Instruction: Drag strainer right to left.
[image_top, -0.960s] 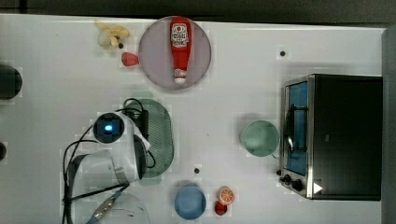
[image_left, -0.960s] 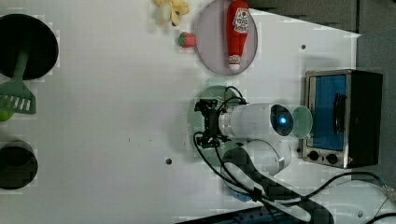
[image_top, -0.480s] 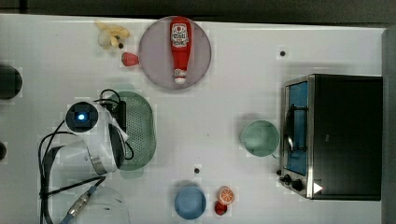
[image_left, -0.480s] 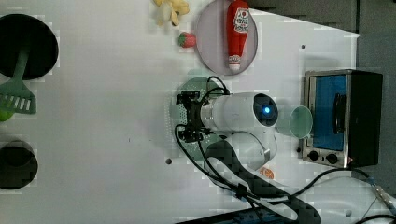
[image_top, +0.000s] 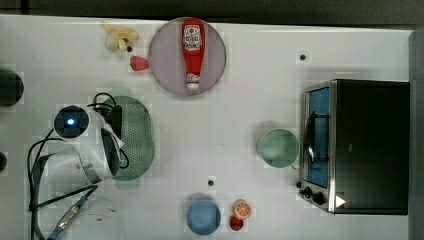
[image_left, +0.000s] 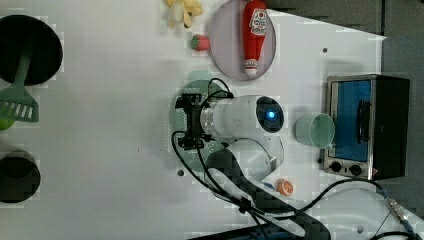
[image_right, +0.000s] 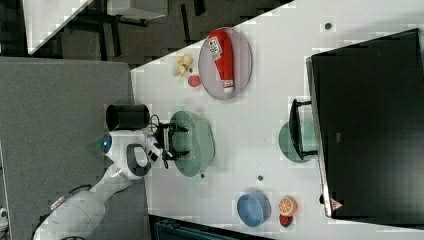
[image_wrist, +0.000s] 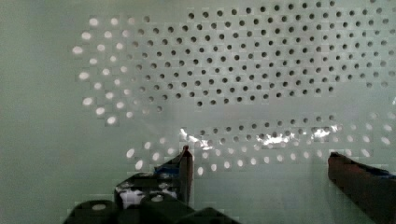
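Several containers sit on the white desk (image_top: 240, 110). The strainer (image_top: 136, 137), a pale green perforated oval, lies toward nine o'clock in the top view, and the pincer (image_wrist: 259, 161) reaches down inside it with its jaws spread wide and holding nothing; whether the fingertips (image_wrist: 187, 161) touch the perforated floor cannot be told. A grey round plate (image_top: 167, 60) at twelve o'clock in the top view carries a red ketchup bottle (image_top: 192, 50) lying on its side. A mint green cup (image_top: 278, 148) stands near three o'clock, just beside the toaster oven (image_top: 360, 145), and looks empty, as does the blue bowl (image_top: 203, 216) at six o'clock. An orange slice (image_top: 242, 208) and a small red fruit lie just beside the bowl, outside it. A strawberry (image_top: 139, 63) and some bananas (image_top: 120, 37) lie on the desk at about eleven o'clock. The left view adds a black pan with a green spatula (image_left: 17, 102) toward nine o'clock and a dark round pot (image_left: 17, 175) toward eight o'clock. The right view shows a black cylinder (image_right: 127, 116) just beside the arm, at the desk's edge. The wrist view shows the strainer's holes close up, between the two dark fingers.
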